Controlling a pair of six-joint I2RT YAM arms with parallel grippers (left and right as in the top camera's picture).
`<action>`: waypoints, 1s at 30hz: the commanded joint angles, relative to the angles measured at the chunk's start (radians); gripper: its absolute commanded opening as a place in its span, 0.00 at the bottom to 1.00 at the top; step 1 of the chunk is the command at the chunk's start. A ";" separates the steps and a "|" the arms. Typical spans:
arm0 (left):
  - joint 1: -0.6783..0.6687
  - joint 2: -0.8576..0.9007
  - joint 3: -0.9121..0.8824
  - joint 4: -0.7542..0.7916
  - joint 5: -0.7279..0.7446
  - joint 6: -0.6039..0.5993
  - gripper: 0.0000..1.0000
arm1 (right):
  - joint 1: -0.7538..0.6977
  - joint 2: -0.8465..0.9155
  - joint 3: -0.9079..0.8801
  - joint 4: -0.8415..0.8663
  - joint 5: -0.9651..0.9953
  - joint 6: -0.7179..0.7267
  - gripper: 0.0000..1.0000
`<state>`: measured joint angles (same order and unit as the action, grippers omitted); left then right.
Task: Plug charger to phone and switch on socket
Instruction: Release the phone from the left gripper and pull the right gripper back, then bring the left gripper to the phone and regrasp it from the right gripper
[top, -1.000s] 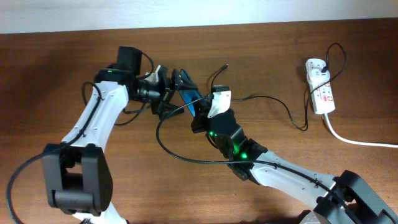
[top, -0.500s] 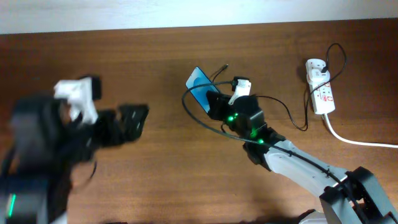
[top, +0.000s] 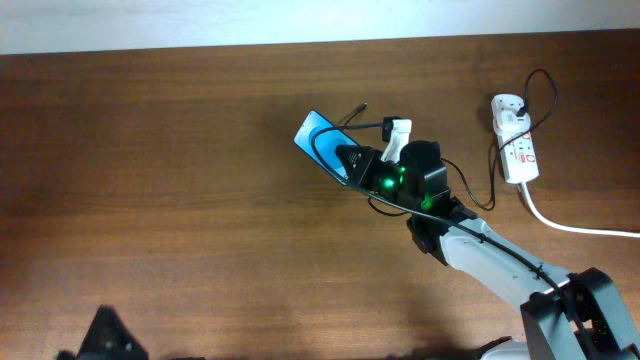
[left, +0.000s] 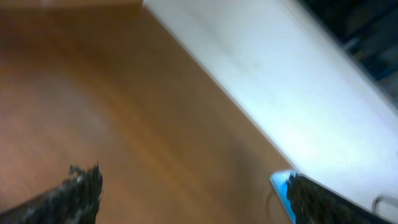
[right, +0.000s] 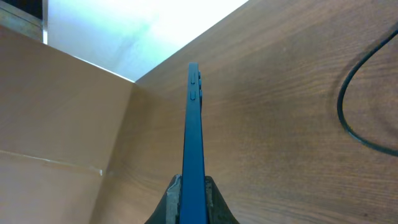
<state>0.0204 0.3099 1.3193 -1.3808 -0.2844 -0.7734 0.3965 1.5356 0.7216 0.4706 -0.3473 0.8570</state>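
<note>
The phone (top: 316, 138), blue-screened, is held tilted above the table by my right gripper (top: 352, 160), which is shut on its lower end. In the right wrist view the phone (right: 193, 124) stands edge-on between the jaws (right: 193, 190). The charger's thin black cable (top: 470, 190) runs from the white plug in the socket (top: 517, 148) at the right and passes beneath the phone; I cannot tell if its tip is in the phone. My left gripper (left: 193, 190) is open and empty, far from the phone, whose blue corner (left: 280, 184) shows beside its right finger.
A thicker white cable (top: 585, 228) leaves the socket toward the right edge. A pale wall borders the table's far edge (top: 200, 45). Only a dark bit of the left arm (top: 105, 335) shows at the bottom left of the overhead view.
The left arm has swung away from the phone to the bottom-left corner. The right gripper has carried the phone a little to the right.
</note>
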 joint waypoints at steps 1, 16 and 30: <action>0.002 0.003 -0.166 0.200 0.169 0.087 0.99 | -0.033 -0.027 0.013 0.016 -0.082 0.163 0.04; 0.002 0.003 -0.569 0.599 0.453 0.037 0.99 | -0.154 -0.027 0.013 0.016 -0.484 0.653 0.04; 0.002 0.005 -0.769 0.815 0.673 -0.121 0.99 | -0.154 -0.026 0.013 0.015 -0.518 0.652 0.04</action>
<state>0.0212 0.3195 0.6018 -0.6636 0.2977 -0.8192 0.2371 1.5352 0.7216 0.4713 -0.8185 1.5116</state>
